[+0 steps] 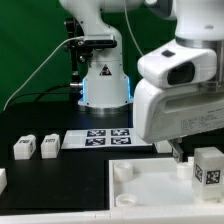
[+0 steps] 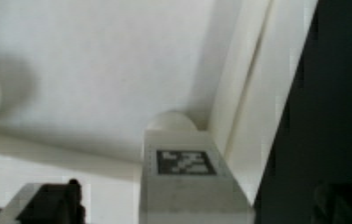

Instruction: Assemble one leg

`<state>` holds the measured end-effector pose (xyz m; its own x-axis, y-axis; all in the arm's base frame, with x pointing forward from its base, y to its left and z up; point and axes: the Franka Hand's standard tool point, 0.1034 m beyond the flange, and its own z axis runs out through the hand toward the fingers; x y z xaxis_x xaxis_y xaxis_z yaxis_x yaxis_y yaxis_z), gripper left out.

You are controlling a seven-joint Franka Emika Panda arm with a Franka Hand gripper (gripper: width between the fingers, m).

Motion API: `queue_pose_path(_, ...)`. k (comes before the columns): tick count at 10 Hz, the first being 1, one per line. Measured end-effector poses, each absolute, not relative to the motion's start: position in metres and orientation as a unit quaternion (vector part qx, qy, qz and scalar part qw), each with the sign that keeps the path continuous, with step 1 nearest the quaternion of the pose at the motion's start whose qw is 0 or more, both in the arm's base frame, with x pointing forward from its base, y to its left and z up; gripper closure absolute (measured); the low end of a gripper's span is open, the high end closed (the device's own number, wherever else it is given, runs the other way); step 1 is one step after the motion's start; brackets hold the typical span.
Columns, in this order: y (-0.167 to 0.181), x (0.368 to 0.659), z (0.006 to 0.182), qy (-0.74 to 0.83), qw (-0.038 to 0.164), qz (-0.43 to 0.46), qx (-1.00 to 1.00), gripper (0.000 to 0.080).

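Black bench point(image 1: 40, 185), green backdrop point(image 1: 30, 40) | leg point(image 1: 208, 166) seen upright on white tabletop point(image 1: 150, 200) by the bench's near edge, exterior view's right | fingers point(image 2: 48, 203) spread, flanking leg, not touching | grasp judged in hand: fingers to be centred and lowered squarely before closing

The black table point(image 1: 40, 118) carries the robot base point(image 1: 105, 88) at its far middle. Nearer than the base the marker board point(image 1: 100, 138) lies flat. To the exterior view's left of the board stand two small tagged blocks, just beside each other: one leg point(image 1: 24, 148) and a second leg point(image 1: 49, 145). At the left edge another white part point(image 1: 3, 180) is cut off by the frame. The large white tabletop panel point(image 1: 150, 195) lies flat at the near right, close to the board but apart
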<state>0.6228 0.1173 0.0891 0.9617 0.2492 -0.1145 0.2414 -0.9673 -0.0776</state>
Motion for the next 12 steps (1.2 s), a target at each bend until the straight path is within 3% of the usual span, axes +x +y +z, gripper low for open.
queue_pose_path(5,0.117,0.621,0.091,-0.120,0.032,0.077,-0.989,0.0151)
queue_pose_path(10,0.120,0.645,0.091,-0.102,0.032,0.064,-0.992,0.0154)
queue_pose_path(12,0.120,0.645,0.091,-0.102,0.032,0.065,-0.992,0.0515)
